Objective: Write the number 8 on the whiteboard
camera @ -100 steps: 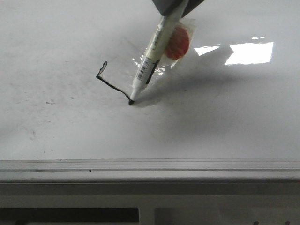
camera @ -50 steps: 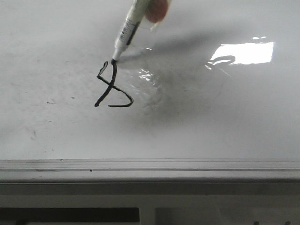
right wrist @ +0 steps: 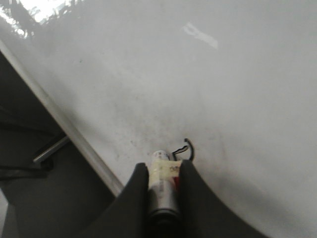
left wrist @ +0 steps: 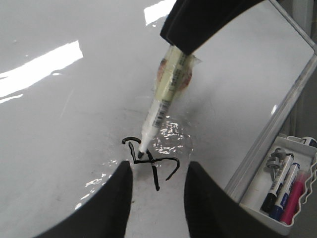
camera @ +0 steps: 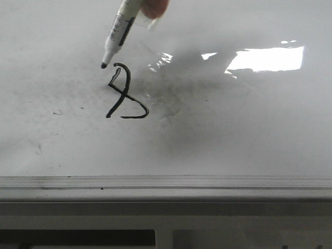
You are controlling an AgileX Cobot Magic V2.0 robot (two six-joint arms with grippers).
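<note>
Though unclosed below, glossy-inked number 8 (camera: 126, 93)

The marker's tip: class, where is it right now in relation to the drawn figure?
In the front view the marker tip sits just left of the top of the number 8, on the whiteboard's left half.

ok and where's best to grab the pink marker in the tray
Probably straight down from above, fingers across the barrel. The pink marker lies flat in the tray, close beside another marker, so side room looks tight and no end sticks up.
</note>
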